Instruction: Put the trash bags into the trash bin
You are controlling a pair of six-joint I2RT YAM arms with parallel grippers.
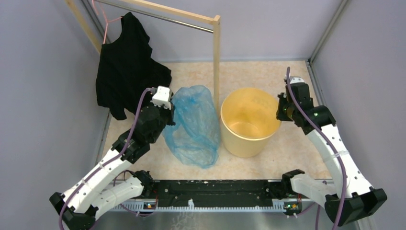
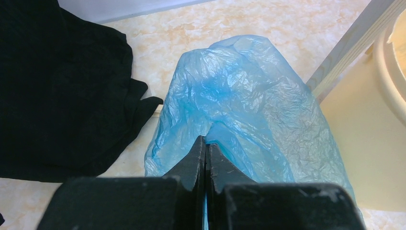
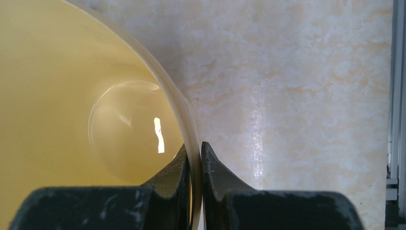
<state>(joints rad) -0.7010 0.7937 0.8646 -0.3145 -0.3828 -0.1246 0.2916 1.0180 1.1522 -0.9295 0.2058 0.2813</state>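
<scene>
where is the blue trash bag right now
In the top view the blue trash bag is left of centre, between the black garment and the trash bin, pinched by the shut left pincer.

I am watching my left jaws pinching shut on a crumpled translucent blue plastic trash bag (image 2: 249, 105), billowing over the beige marbled counter (image 2: 239, 19). A black fabric garment (image 2: 57, 96) is hanging left; a light wooden post (image 2: 354, 43) and a pale yellow plastic bin (image 2: 364, 143) are standing right.
</scene>
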